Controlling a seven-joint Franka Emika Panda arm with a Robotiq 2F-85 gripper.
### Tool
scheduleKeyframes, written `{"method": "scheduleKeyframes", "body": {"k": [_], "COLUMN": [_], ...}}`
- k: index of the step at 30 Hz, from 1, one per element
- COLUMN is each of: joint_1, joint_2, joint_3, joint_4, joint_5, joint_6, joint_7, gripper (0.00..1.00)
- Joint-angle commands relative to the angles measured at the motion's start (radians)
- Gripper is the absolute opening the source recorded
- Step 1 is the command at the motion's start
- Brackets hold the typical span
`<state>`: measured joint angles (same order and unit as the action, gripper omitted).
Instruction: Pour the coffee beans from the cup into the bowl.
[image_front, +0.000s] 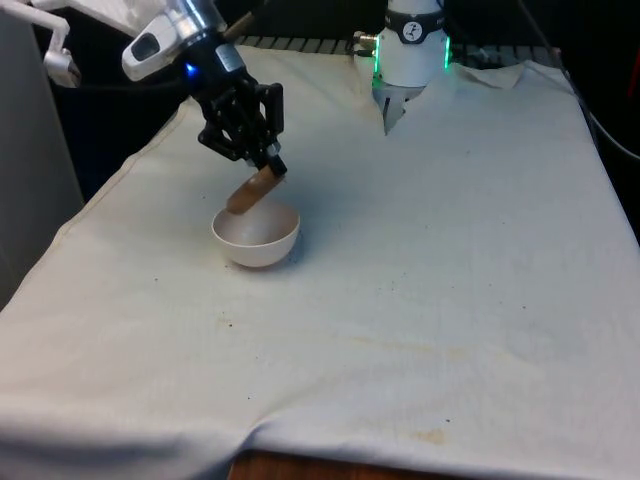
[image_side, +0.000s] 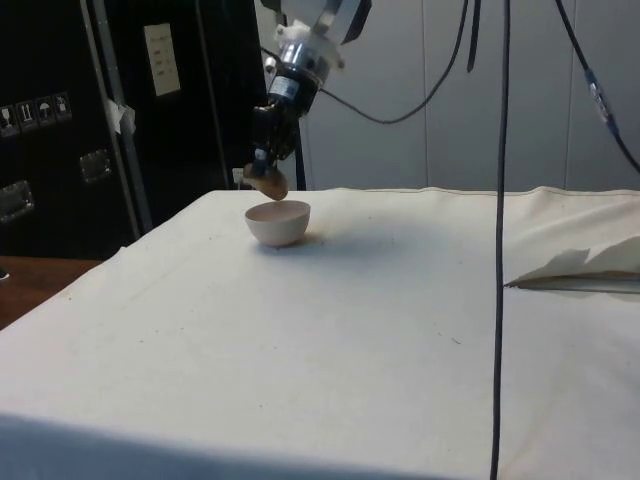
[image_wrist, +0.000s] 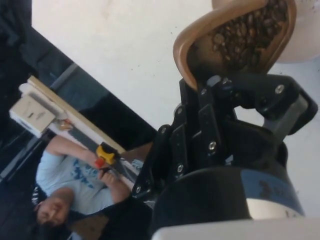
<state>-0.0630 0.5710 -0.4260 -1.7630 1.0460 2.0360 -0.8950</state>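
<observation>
Tilting steeply over the white bowl (image_front: 256, 238), the brown cup (image_front: 252, 192) is held at its upper end by the black gripper (image_front: 268, 166), the two fingers being pinched on the cup's wall; the cup's mouth is turned down towards the front view's left, and its lower lip hangs just above the bowl's far rim, perhaps touching it, though that cannot be told for certain. Taken from the front view's left to its right, the arm is seen coming in from the upper left corner, the gripper and cup are found beneath it, the bowl stands just below them on the white cloth (image_front: 420, 300), and the remaining cloth towards the right carries nothing of the task.

In the side view the cup (image_side: 267, 183) is seen directly above the far rim of the bowl (image_side: 279, 222), with the gripper (image_side: 262, 163) above it. In the wrist view the coffee beans (image_wrist: 245, 35) are seen massed inside the tipped cup (image_wrist: 200, 45), gathered towards its lower lip; a person in a light blue shirt (image_wrist: 75, 175) is seen beyond the table's edge.

The pour is judged to be at its start or barely begun; the lifting, carrying and tipping are done; most of the beans are yet to be emptied, and no beans can be made out in the bowl; further tilting is judged necessary.
</observation>
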Motion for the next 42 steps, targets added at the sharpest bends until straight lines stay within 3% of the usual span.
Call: {"method": "scheduleKeyframes", "body": {"k": [1, 5, 6, 7, 10, 13, 14, 15, 20, 21, 23, 27, 28, 29, 35, 36, 37, 42], "joint_1": [-0.012, -0.013, -0.004, -0.013, -0.016, -0.017, -0.007, -0.017, -0.017, -0.01, -0.02, -0.022, -0.012, -0.022, -0.021, -0.014, -0.022, -0.023], "joint_2": [0.009, 0.023, 0.02, 0.025, 0.033, 0.04, 0.037, 0.042, 0.05, 0.046, 0.051, 0.057, 0.051, 0.059, 0.074, 0.068, 0.079, 0.112], "joint_3": [0.001, -0.02, -0.026, -0.024, -0.038, -0.049, -0.056, -0.053, -0.069, -0.074, -0.071, -0.081, -0.085, -0.083, -0.095, -0.1, -0.095, -0.096], "joint_4": [0.011, 0.024, 0.016, 0.026, 0.033, 0.037, 0.031, 0.039, 0.046, 0.039, 0.046, 0.047, 0.039, 0.048, 0.052, 0.045, 0.054, 0.073], "joint_5": [0.017, 0.057, 0.052, 0.065, 0.09, 0.11, 0.107, 0.117, 0.15, 0.148, 0.159, 0.185, 0.178, 0.19, 0.229, 0.224, 0.236, 0.275], "joint_6": [-0.024, -0.067, -0.055, -0.076, -0.108, -0.133, -0.122, -0.142, -0.189, -0.18, -0.203, -0.238, -0.221, -0.245, -0.293, -0.283, -0.299, -0.321], "joint_7": [-0.008, -0.032, -0.032, -0.036, -0.049, -0.058, -0.059, -0.06, -0.068, -0.07, -0.07, -0.075, -0.076, -0.076, -0.078, -0.081, -0.078, -0.073], "gripper": [0.02, 0.02, 0.02, 0.02, 0.02, 0.02, 0.02, 0.02, 0.02, 0.02, 0.02, 0.02, 0.02, 0.02, 0.02, 0.02, 0.02, 0.02]}}
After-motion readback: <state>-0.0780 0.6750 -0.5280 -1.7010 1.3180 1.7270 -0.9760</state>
